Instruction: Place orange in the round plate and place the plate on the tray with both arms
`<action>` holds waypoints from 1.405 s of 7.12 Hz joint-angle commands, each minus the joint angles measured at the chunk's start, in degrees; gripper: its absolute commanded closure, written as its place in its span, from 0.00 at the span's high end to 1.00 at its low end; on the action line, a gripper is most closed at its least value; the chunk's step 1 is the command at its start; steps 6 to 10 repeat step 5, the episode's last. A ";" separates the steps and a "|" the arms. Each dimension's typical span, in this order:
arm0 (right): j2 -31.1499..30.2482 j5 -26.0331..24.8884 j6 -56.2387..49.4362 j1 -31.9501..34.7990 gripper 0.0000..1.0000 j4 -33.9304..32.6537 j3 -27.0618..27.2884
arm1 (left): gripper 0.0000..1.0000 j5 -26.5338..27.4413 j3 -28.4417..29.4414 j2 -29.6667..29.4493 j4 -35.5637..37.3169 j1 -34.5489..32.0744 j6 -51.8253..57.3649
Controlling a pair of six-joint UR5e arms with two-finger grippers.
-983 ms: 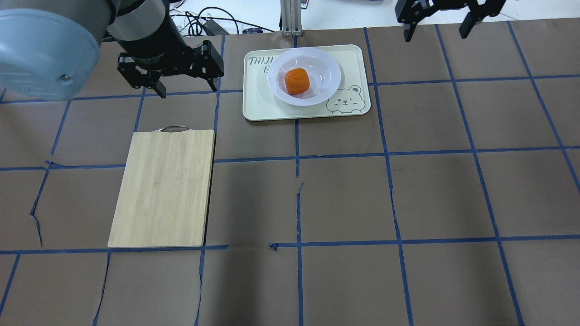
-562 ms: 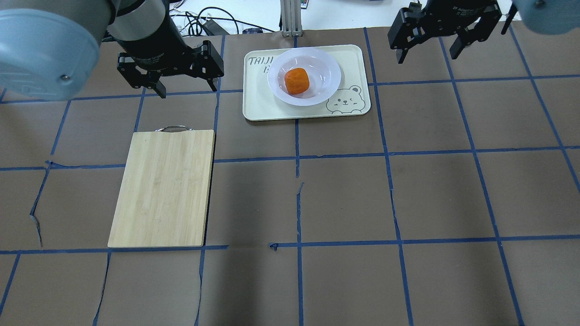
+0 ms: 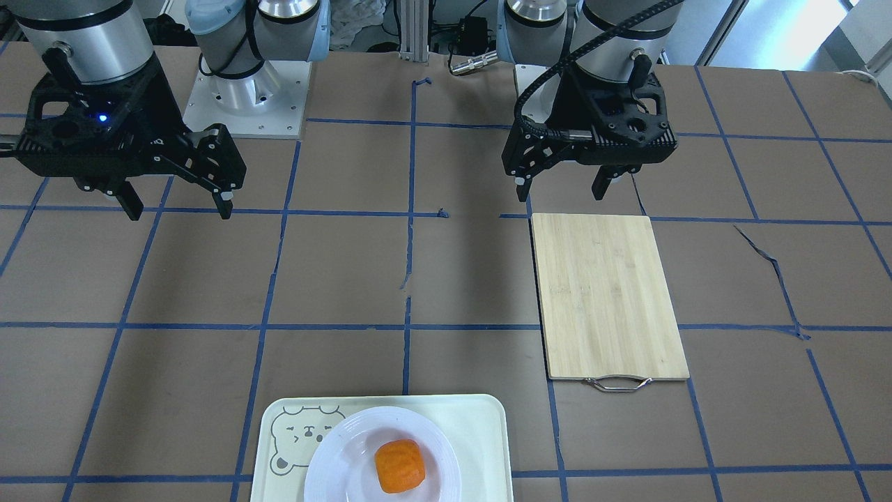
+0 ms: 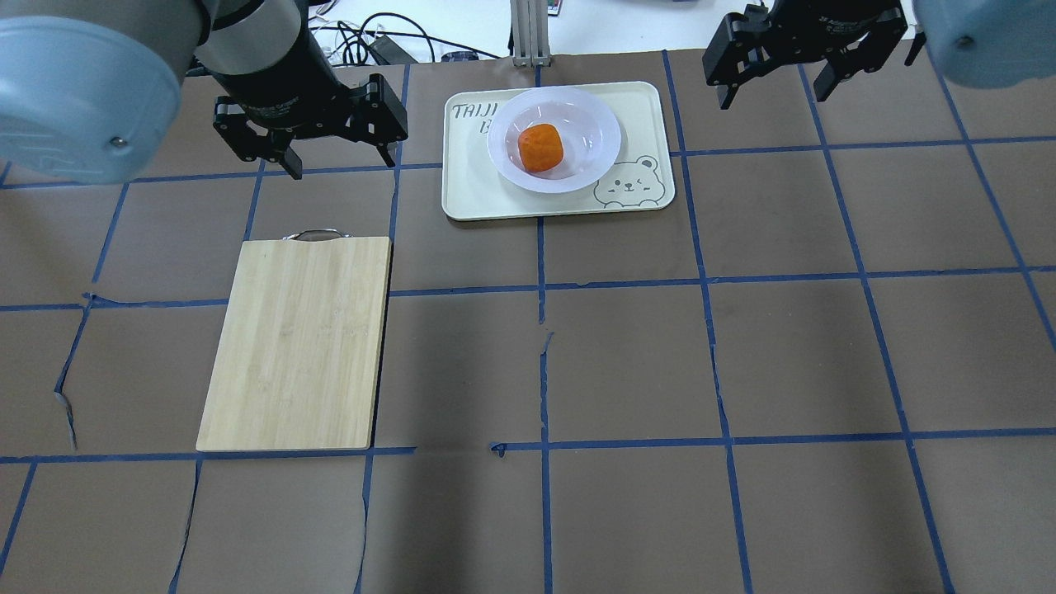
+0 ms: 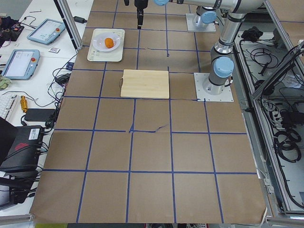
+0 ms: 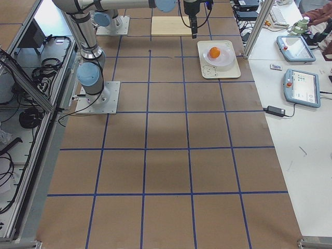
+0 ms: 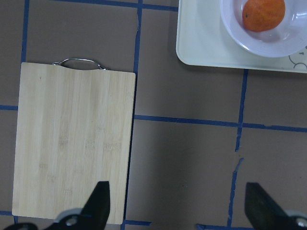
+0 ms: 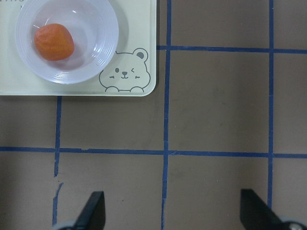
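Note:
The orange (image 4: 540, 147) sits in the centre of the round white plate (image 4: 592, 132), which rests on the cream tray (image 4: 470, 188) with a bear drawing at the table's far middle. My left gripper (image 4: 340, 162) hangs open and empty, left of the tray and apart from it. To the right of the tray, my right gripper (image 4: 773, 97) is also open, holding nothing. In the front-facing view the orange (image 3: 399, 466), plate (image 3: 334, 466) and tray (image 3: 481, 432) lie at the bottom. Both wrist views show wide-spread fingers (image 7: 98, 201) (image 8: 93, 208), the left view's left finger above the cutting board.
A bamboo cutting board (image 4: 297, 342) with a metal handle lies on the brown paper left of centre, below my left gripper. Cables (image 4: 388, 41) and an aluminium post (image 4: 528, 33) stand past the far edge. Tablets (image 6: 303, 88) lie on a side table.
My right gripper has come further into the overhead view and shifted slightly left, staying open. The left gripper, plate, orange and tray have not moved.

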 commanded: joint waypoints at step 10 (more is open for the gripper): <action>0.06 0.16 0.42 0.00 1.00 -1.60 0.95 | 1.00 0.00 0.00 0.00 -0.09 0.00 0.04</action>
